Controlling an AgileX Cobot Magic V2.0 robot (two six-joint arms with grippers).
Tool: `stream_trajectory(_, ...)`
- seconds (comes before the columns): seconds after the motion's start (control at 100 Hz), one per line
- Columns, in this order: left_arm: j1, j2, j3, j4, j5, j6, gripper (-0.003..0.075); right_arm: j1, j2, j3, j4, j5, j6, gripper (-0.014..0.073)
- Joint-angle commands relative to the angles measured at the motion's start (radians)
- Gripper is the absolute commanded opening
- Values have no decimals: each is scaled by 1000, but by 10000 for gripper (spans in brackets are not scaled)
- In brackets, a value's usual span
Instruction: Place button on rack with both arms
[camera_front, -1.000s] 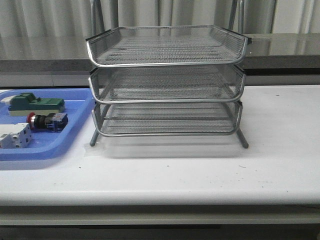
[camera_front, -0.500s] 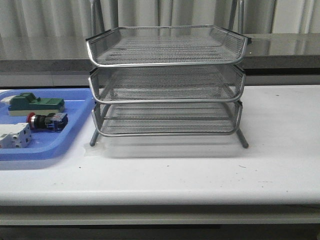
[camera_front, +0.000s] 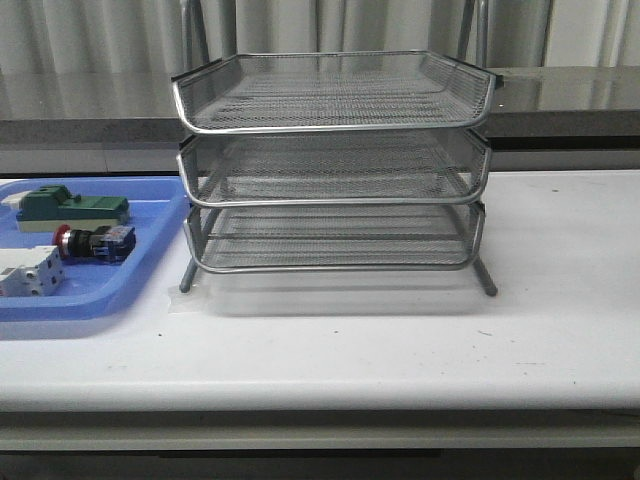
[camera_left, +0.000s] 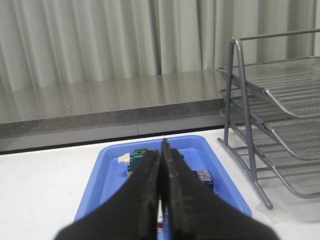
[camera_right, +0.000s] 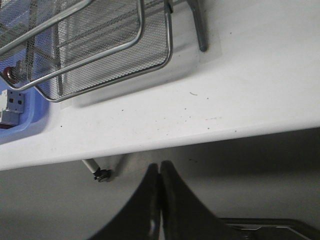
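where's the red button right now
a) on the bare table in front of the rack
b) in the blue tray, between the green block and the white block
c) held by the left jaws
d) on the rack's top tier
b: the button lies in the blue tray between the green block and the white block.

1 rack (camera_front: 332, 165) with 3 mesh tiers, 1 blue tray (camera_front: 150, 262), 1 button (camera_front: 92, 242), 1 green block (camera_front: 72, 208), 1 white block (camera_front: 28, 272), 1 worktop (camera_front: 400, 345), 2 hands: left hand (camera_left: 161, 170), right hand (camera_right: 159, 192).

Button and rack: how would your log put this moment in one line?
button: lying in blue tray | rack: all tiers bare | left gripper: shut, empty | right gripper: shut, empty, off table edge
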Motion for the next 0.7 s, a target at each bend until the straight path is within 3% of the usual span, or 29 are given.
stream_trajectory(0.0,4,-33,47,-4,-81,-12,-20,-5,37,-36,106,-64,-40,121)
stream_trajectory(0.09,4,-33,47,-4,-81,-12,-20,-5,70,-36,204,-81,-89,283)
stream_trajectory(0.17,4,-33,47,-4,-81,-12,-20,-5,94,-36,293,-108,-171,363)
stream_trajectory(0.69,4,-33,47,-4,-81,-12,-20,-5,407,-37,1048,-135,-880,360)
